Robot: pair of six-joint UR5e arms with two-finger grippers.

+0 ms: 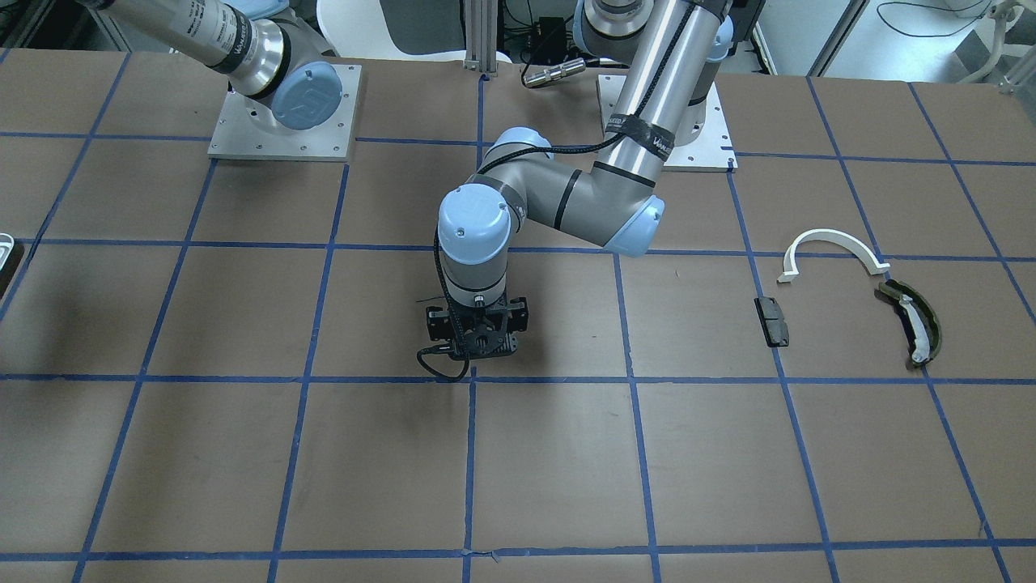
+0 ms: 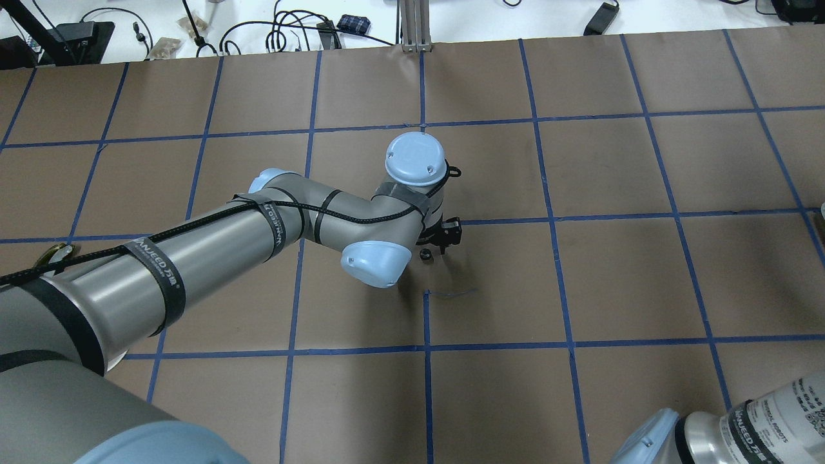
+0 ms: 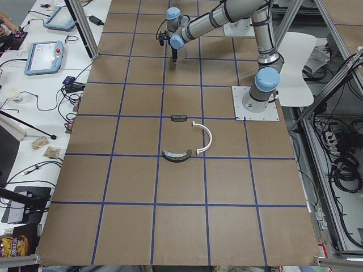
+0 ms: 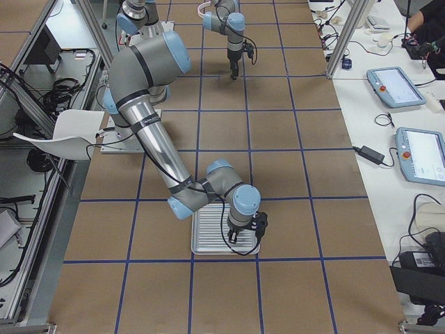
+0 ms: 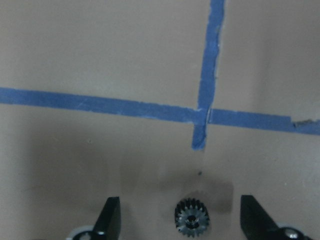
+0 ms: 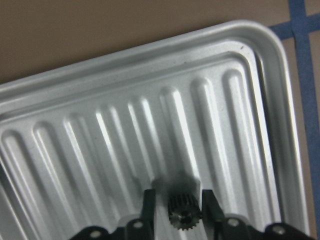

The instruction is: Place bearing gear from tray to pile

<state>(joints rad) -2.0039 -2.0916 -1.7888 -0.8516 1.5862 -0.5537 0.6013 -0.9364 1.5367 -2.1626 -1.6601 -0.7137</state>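
My left gripper (image 5: 181, 212) is open low over the brown table, near the table's middle (image 2: 439, 240). A small dark bearing gear (image 5: 192, 218) lies on the paper between its fingers, touching neither. The pile lies apart toward my left: a white half-ring arc (image 1: 834, 243), an olive curved shoe (image 1: 914, 324) and a black pad (image 1: 771, 321). My right gripper (image 6: 177, 202) is down in the ridged silver tray (image 6: 260, 45) with its jaws drawn in close on a second bearing gear (image 6: 184, 212). The exterior right view shows this gripper over the tray (image 4: 208, 240).
Blue tape lines grid the brown table (image 2: 580, 290). The tray shows only as a sliver at the edge of the front view (image 1: 4, 251). A metal cylinder (image 1: 554, 73) lies near the arm bases. Operator desks with pendants (image 4: 393, 83) stand beyond the table.
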